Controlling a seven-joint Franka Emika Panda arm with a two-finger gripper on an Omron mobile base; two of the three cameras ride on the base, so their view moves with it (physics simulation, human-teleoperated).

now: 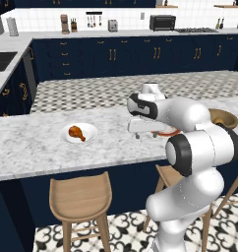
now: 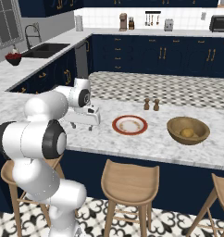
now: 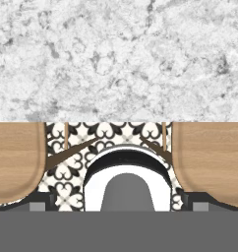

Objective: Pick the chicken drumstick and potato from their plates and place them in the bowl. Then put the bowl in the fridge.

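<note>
Drumstick first: the glossy orange-brown roasted chicken drumstick (image 1: pixel 76 132) lies alone on a plain white round plate (image 1: pixel 91 129), on the speckled grey-white marble island counter (image 1: pixel 27 142), back from its near edge. A tan-yellow potato (image 2: pixel 187 133) sits inside the round tan wooden bowl (image 2: pixel 188 130), beside the red-rimmed white plate (image 2: pixel 129 125). The two-finger gripper (image 1: pixel 145 134) hangs over bare marble between both plates, jaws spread wide, holding nothing. Rounded wooden stools (image 2: pixel 129 181) line the counter's front.

The arm folds forward, its hand (image 2: pixel 81 125) pointing down, fingers spread wide.
</note>
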